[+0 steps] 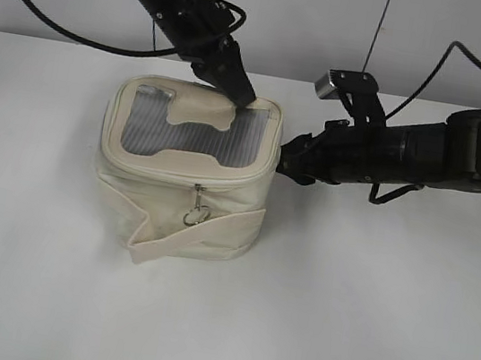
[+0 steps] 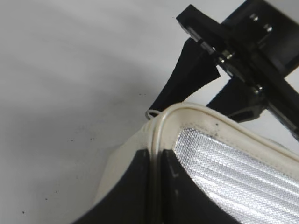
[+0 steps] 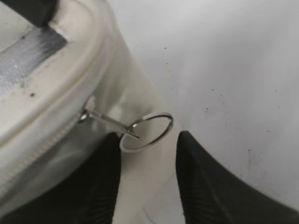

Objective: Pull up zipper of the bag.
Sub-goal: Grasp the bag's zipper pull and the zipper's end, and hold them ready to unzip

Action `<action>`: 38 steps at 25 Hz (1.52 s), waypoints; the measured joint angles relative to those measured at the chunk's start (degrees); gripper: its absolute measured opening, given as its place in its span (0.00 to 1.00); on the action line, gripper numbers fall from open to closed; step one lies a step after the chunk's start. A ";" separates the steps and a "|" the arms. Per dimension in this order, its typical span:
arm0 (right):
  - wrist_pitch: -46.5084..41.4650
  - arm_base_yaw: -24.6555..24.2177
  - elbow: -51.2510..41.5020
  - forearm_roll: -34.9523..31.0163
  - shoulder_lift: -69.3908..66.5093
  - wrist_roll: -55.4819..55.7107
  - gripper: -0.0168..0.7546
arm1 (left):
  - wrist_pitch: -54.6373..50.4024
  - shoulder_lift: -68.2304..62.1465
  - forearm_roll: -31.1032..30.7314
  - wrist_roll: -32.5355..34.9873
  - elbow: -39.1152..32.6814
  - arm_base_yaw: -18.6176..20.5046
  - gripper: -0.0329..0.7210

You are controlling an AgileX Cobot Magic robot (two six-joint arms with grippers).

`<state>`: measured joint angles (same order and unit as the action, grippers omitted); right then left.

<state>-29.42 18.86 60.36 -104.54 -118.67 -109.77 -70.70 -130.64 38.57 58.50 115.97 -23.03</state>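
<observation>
Exterior view showed a white table (image 1: 364, 325) with the bag (image 1: 185, 176) standing upright left of the middle, its grey mesh window facing up and its strap (image 1: 201, 233) wrapped low across the front. The left gripper (image 1: 239, 97) came down from the upper left with its tip pressed on the bag's top at the far edge; the left wrist view showed its dark fingers (image 2: 135, 186) closed tight on the bag's piped top rim. The right gripper (image 1: 287, 158) reached in level from the right, at the bag's right side, below the top rim. In the right wrist view its fingers (image 3: 205, 182) stood apart, holding nothing, with the zipper (image 3: 135, 128) ring pull hanging between them, just ahead.
</observation>
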 joint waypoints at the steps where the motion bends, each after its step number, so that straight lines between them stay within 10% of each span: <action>1: 0.00 0.00 0.36 0.00 -0.32 0.00 0.37 | 0.00 0.00 0.00 0.00 0.00 0.00 0.10; 6: -0.31 0.49 0.77 0.00 -0.29 0.59 0.03 | 0.10 0.00 -0.05 0.00 0.00 0.07 0.10; 19: 1.71 0.60 -4.33 0.60 4.46 2.77 0.04 | 0.05 0.01 -0.05 0.00 0.00 0.07 0.10; 27: 2.00 0.50 -5.67 0.80 4.46 3.60 0.56 | 0.05 0.06 -0.05 -0.23 0.00 0.07 0.10; 38: 2.24 0.51 -3.82 0.38 4.46 3.60 0.60 | 0.05 0.11 -0.18 -0.46 0.00 0.07 0.10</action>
<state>-27.18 19.37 56.54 -104.16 -114.20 -106.17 -70.65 -130.52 38.39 58.04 115.97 -22.96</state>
